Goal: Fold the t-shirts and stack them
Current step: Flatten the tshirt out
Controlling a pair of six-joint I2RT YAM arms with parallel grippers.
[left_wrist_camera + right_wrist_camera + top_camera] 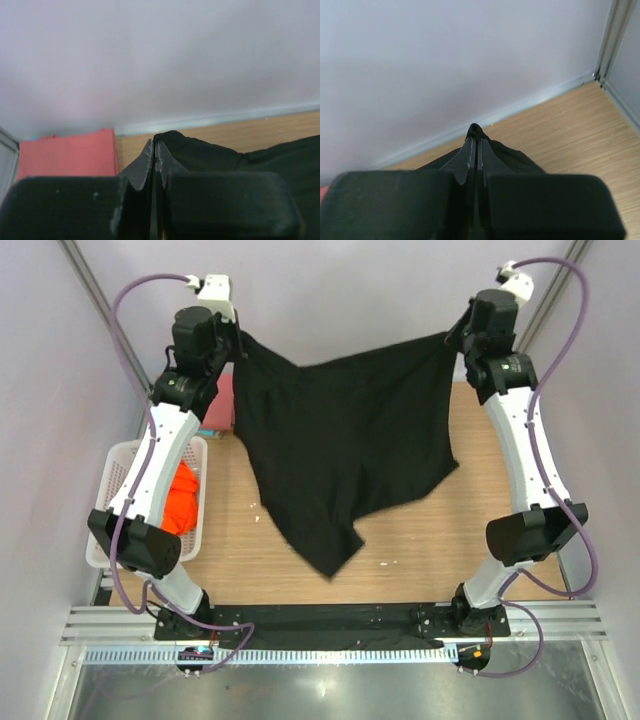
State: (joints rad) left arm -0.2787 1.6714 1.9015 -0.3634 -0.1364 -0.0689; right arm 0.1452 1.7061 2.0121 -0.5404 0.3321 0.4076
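A black t-shirt hangs spread in the air above the table, stretched between both arms at the far side. My left gripper is shut on its left top corner; in the left wrist view the black cloth bulges past the pinched jaws. My right gripper is shut on the right top corner, where a nub of black cloth sticks out above the tips. A pinkish-red t-shirt lies folded at the far left, seen as a flat red slab. The orange t-shirt sits in the basket.
A white mesh basket stands at the table's left edge under the left arm. The wooden table shows beneath the hanging shirt. Pale walls close in on the far side and both flanks, with a metal corner post at the far right.
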